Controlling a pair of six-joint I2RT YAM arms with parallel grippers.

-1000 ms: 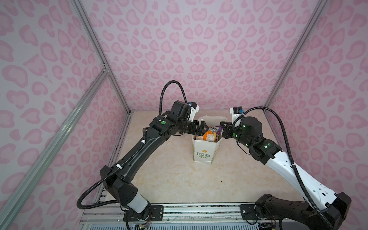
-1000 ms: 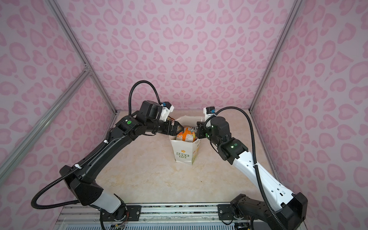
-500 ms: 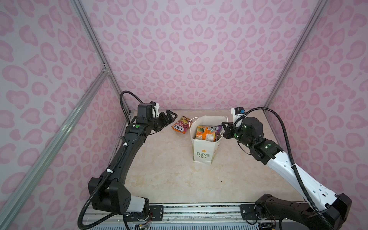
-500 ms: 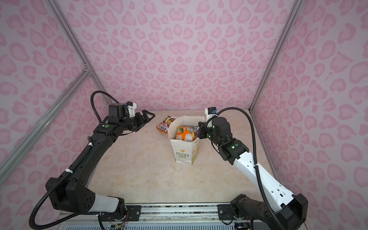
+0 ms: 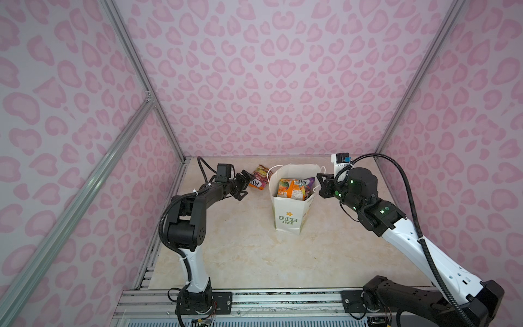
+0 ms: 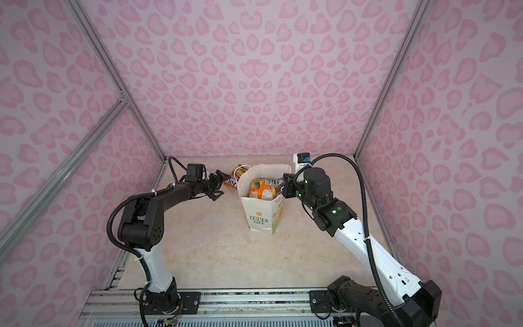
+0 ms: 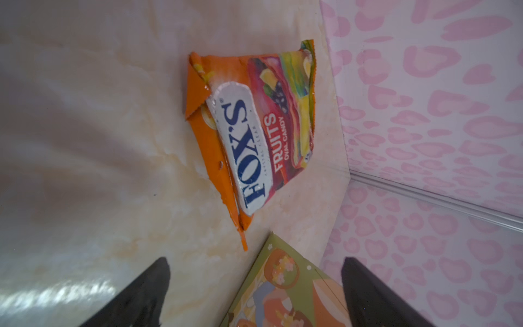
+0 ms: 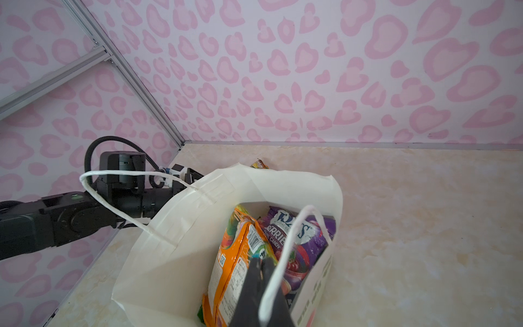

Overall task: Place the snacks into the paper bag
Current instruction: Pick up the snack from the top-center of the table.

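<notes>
The left arm has swung away from the mouth of the paper bag and now reaches low toward a loose packet lying flat on the counter, just beside the bag on its far left side; the right arm has not shifted. The left hand is released, fingers spread wide and aimed at that packet, probably to straddle it for the next pick. The right hand is clenched at the bag's right rim, likely bracing it upright and open; whether it pinches paper or cord I cannot tell. An orange packet and a purple packet stand on edge inside the bag. The loose packet reads "FOX'S CRYSTAL CLEAR FRUITS OVAL CANDY"; the purple one shows "…ERRIES OVAL CANDY"; the bag front says "LOVE LIFE" under a small yellow flower.
</notes>
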